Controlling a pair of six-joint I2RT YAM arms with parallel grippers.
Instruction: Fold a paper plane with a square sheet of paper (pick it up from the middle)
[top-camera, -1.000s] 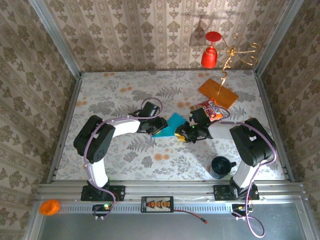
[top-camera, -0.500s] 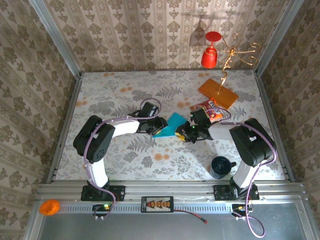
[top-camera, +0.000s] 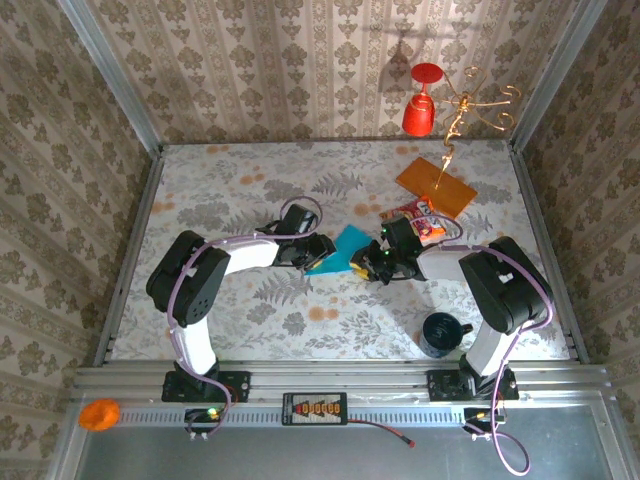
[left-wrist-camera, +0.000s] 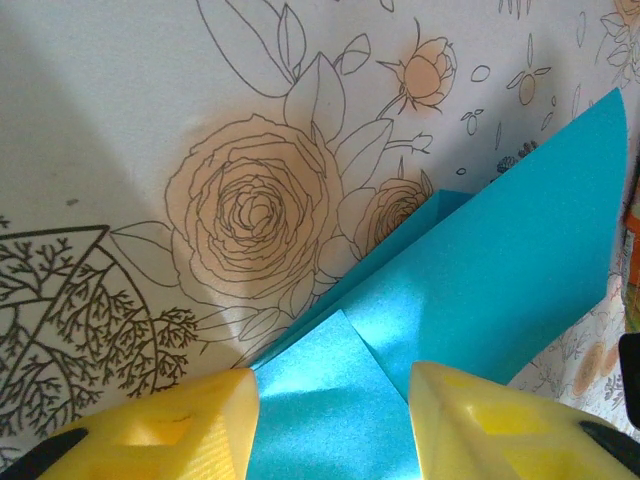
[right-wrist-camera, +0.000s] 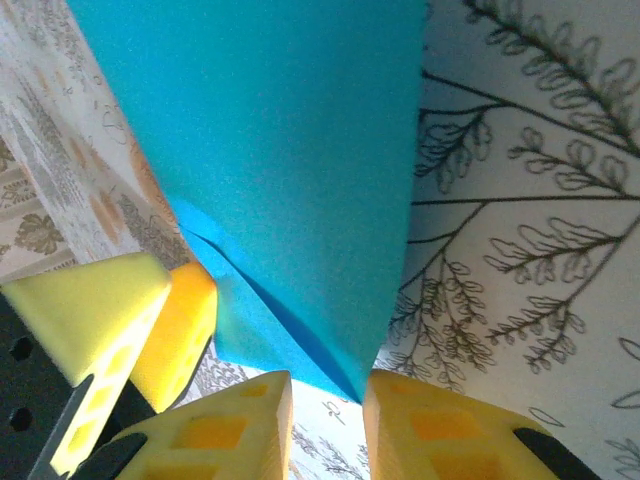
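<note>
The teal-blue sheet of paper (top-camera: 342, 247) lies in the middle of the floral table (top-camera: 230, 190), partly folded. Up close from the left wrist, one flap is creased over the rest, and a smaller corner of a lower layer peeks out along its far edge.

The left gripper (top-camera: 318, 252) sits low at the sheet's left end. Its yellow fingers (left-wrist-camera: 190, 425) are spread apart with the blue paper lying flat in the gap between them, and neither visibly nips it.

The right gripper (top-camera: 366, 263) is down at the sheet's right near corner. In the right wrist view its fingers (right-wrist-camera: 425, 425) are drawn nearly together, leaving only a slim gap. The pointed corner of the paper runs right down to that gap. I cannot tell from here whether the corner is actually clamped.

Just right of the right gripper, and a little farther back, lies a red-and-yellow snack packet (top-camera: 425, 222). A flat orange card (top-camera: 436, 186) sits beyond it toward the far right. A dark cup (top-camera: 441, 333) stands near the right arm's base. On the far wall a red goblet (top-camera: 421, 105) hangs upside down beside a gold hook (top-camera: 470, 105). An orange ball (top-camera: 99, 414) rests at the near left corner, off the table.
</note>
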